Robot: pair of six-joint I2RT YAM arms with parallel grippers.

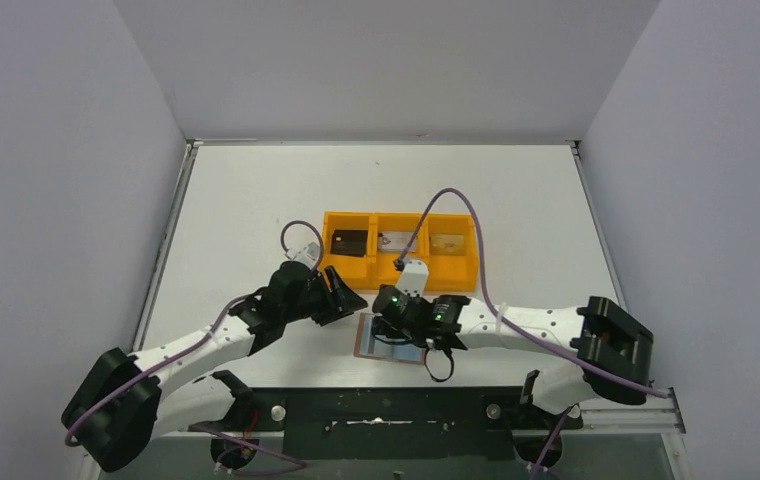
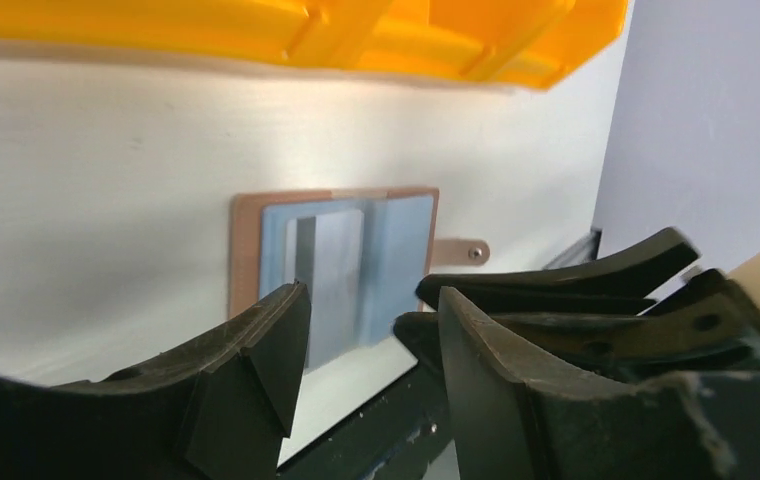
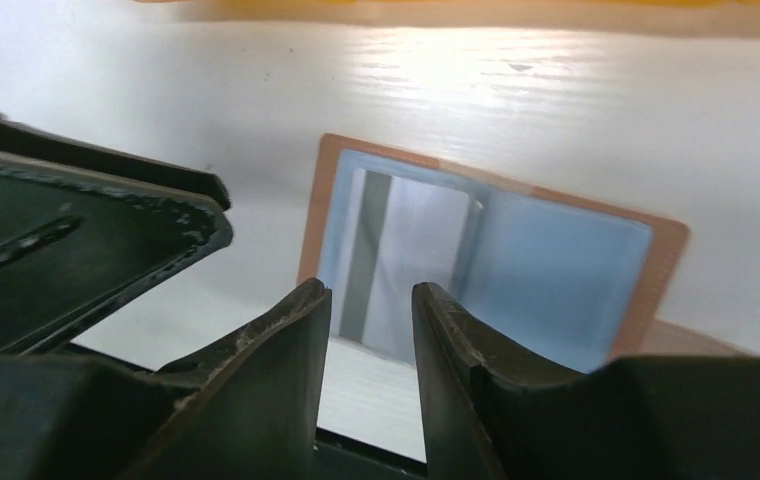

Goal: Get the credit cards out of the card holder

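The card holder lies open and flat near the table's front edge, grey-blue inside up; it also shows in the left wrist view and the right wrist view. Its left panel has a glossy pocket; I cannot tell whether a card is in it. The snap tab sticks out sideways. A black card, a silvery card and a gold-tan card lie one per compartment in the orange tray. My left gripper is open and empty, left of the holder. My right gripper hovers over the holder, jaws slightly apart, empty.
The orange tray stands just behind the holder. The two grippers are close together; the right arm's fingers show in the left wrist view. The table's dark front edge lies just below the holder.
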